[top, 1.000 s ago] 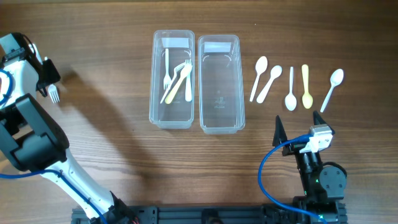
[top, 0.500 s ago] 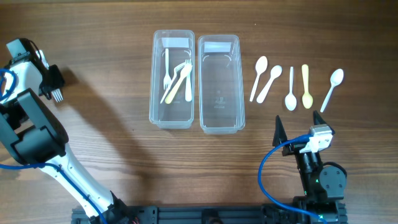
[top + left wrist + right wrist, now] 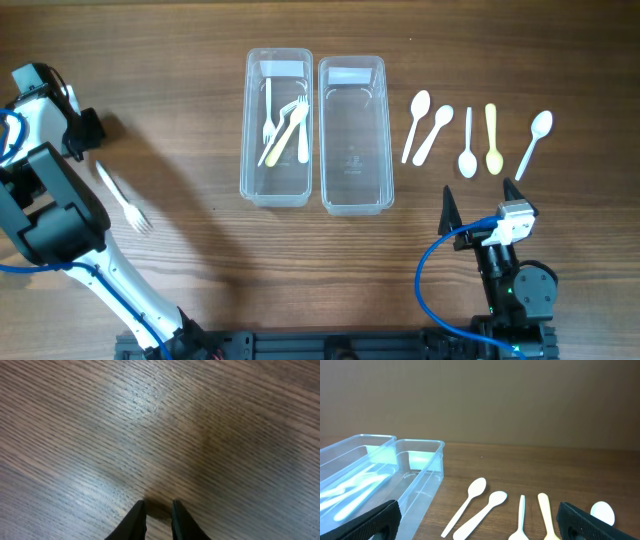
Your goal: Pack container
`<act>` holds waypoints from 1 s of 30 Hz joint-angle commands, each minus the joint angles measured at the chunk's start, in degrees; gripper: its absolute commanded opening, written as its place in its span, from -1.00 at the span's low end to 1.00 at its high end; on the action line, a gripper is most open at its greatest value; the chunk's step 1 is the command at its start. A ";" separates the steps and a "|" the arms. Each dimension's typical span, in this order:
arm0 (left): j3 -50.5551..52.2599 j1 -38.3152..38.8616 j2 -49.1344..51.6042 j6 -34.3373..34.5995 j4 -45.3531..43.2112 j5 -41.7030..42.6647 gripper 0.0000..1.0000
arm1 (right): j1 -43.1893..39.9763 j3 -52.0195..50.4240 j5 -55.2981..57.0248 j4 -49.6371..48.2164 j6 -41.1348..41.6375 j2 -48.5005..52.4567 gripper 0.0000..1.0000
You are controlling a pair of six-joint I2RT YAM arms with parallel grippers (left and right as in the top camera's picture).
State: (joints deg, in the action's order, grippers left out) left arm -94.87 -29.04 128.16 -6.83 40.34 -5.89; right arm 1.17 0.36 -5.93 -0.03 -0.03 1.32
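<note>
Two clear containers stand side by side. The left container (image 3: 246, 130) holds several white forks (image 3: 285, 128). The right container (image 3: 352, 150) is empty. A white fork (image 3: 125, 198) lies loose on the table at the left. My left gripper (image 3: 88, 132) is up and left of it, apart from it. In the left wrist view the left gripper (image 3: 159, 506) is slightly open with only wood between its fingers. Several spoons (image 3: 433, 133) lie right of the containers; one spoon (image 3: 492, 138) is yellow. My right gripper (image 3: 478, 212) is wide open and empty, just in front of them.
The right wrist view shows both containers (image 3: 420, 472) at the left and the spoons (image 3: 468, 504) ahead between the open right gripper's fingers (image 3: 480, 527). Bare wood lies between the loose fork and the containers.
The left gripper was part open over a white fork; it has been closing, and the fork now lies on the table below and right of the gripper. The right arm has not moved.
</note>
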 commanded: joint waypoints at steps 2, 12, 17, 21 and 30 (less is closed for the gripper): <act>0.66 0.07 -4.26 -0.44 0.39 0.90 -0.49 | -0.24 -0.07 0.61 -0.31 0.04 0.09 1.00; 0.66 4.44 -10.14 14.73 10.47 0.94 -0.29 | -0.24 -0.07 0.61 -0.31 0.04 0.09 0.99; 0.68 8.81 -13.86 33.83 24.20 0.96 -0.02 | -0.24 -0.07 0.61 -0.31 0.04 0.09 0.99; 1.57 11.93 -13.84 34.49 29.83 1.42 0.13 | -0.24 -0.07 0.61 -0.31 0.07 0.09 0.99; 2.99 13.22 -14.14 32.48 34.93 6.27 0.24 | -0.24 -0.07 0.61 -0.31 0.04 0.09 1.00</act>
State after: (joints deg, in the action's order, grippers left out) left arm -92.62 -15.79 114.85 25.82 72.66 -1.78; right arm 1.17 0.36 -5.93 -0.03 -0.03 1.32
